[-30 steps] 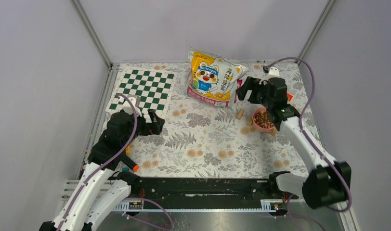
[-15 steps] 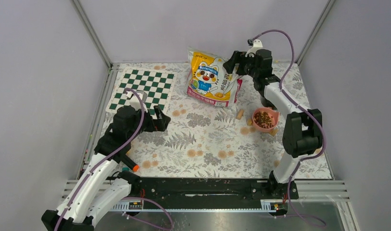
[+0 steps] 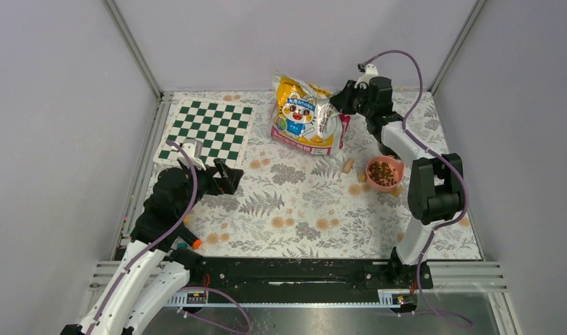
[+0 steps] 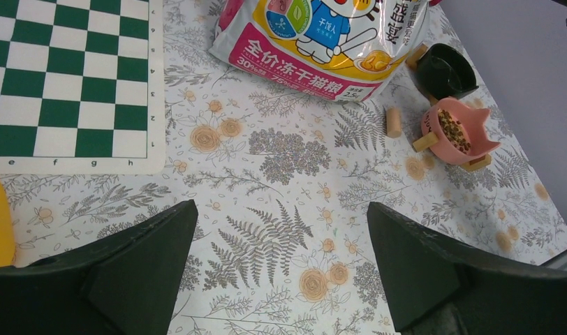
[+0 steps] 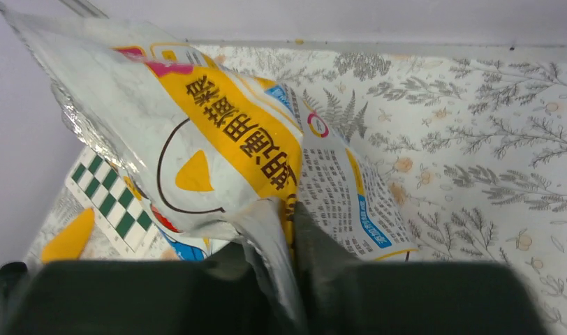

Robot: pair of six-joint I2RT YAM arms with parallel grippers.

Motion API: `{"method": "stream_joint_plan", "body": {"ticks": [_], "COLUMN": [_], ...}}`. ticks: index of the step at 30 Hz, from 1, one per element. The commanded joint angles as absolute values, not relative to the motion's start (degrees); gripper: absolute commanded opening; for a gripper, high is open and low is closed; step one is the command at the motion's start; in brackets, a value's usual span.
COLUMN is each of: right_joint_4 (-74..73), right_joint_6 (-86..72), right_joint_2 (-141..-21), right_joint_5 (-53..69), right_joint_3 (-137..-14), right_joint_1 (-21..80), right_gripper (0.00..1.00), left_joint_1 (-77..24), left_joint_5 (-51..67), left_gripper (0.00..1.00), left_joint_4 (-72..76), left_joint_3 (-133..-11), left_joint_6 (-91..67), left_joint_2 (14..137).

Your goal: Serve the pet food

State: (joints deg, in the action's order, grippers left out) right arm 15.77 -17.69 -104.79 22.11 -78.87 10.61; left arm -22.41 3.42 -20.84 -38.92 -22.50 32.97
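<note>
The right end effector (image 3: 340, 105) is pinched shut on a folded edge of the bag (image 3: 302, 115), at its right side; in the right wrist view the crinkled foil fold runs between the two dark fingers (image 5: 315, 251). The left end effector (image 3: 228, 178) is spread wide, holds nothing, and hangs over the flower-patterned bench (image 3: 302, 202), well apart from the bag. The bag is glossy yellow with a cartoon white cat and a pink band along its bottom, and it stands creased at the far middle of the bench. The pet food (image 3: 383, 169) shows as small brown pellets filling a pink bowl (image 3: 399, 173), near the bag on its right. A green and white chessboard (image 3: 207, 129) lies at far left.
</note>
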Motion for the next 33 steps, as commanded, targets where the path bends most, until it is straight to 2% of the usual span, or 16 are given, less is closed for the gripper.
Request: {"method": "stream_joint_plan", "body": {"ticks": [1, 2, 3, 9, 17, 21, 22, 25, 27, 29, 33], "right_joint_4": [10.1, 8.4, 6.7, -3.4, -12.9, -16.2, -16.8, -19.5, -21.1, -21.9, -22.5], "right_joint_6": [-17.3, -17.8, -18.8, -26.1, -36.3, -37.8, -37.7, -35.3, -32.6, -30.1, -28.2], "right_joint_2": [-98.9, -97.5, -96.0, -87.1, -75.7, -69.9, -68.9, -67.4, -65.2, -62.1, -55.6], "right_joint_5": [22.0, 18.9, 17.0, 6.7, -3.8, -9.7, -10.2, -8.6, -9.1, -10.5, -16.1], "right_joint_3": [-76.1, -76.0, -75.9, -76.4, -73.9, -71.4, -70.9, -70.8, -70.6, -69.9, -67.7], "right_joint_1": [16.3, 17.4, 18.4, 26.3, 34.6, 40.4, 41.8, 42.8, 42.8, 42.8, 42.6], "right_gripper": [0.06, 0.0, 0.0, 0.0, 0.0, 0.0, 0.08, 0.47, 0.63, 0.71, 0.73], "left_joint_1": [-22.6, -22.6, -22.6, -22.5, -22.6, -22.6, -22.6, -22.6, -22.6, -22.7, -22.8], "left_joint_5": [2.8, 2.8, 2.7, 2.7, 2.6, 6.4, 7.6, 10.3, 11.7, 13.4, 14.8], "left_gripper": [0.9, 0.89, 0.88, 0.83, 0.81, 0.82, 0.82, 0.82, 0.81, 0.79, 0.71], "left_joint_4": [-19.1, -19.6, -20.2, -22.9, -23.4, -23.0, -22.9, -22.0, -21.0, -19.6, -15.5], "left_joint_3": [-40.3, -40.7, -41.0, -42.9, -43.1, -43.2, -43.3, -43.3, -43.0, -42.3, -40.1], "left_joint_6": [-22.6, -22.5, -22.5, -22.3, -22.5, -22.7, -23.0, -25.1, -27.4, -30.2, -35.3], "left_joint_2": [33.7, 34.1, 34.3, 36.6, 36.7, 38.1, 38.7, 41.0, 42.6, 44.4, 49.1]}}
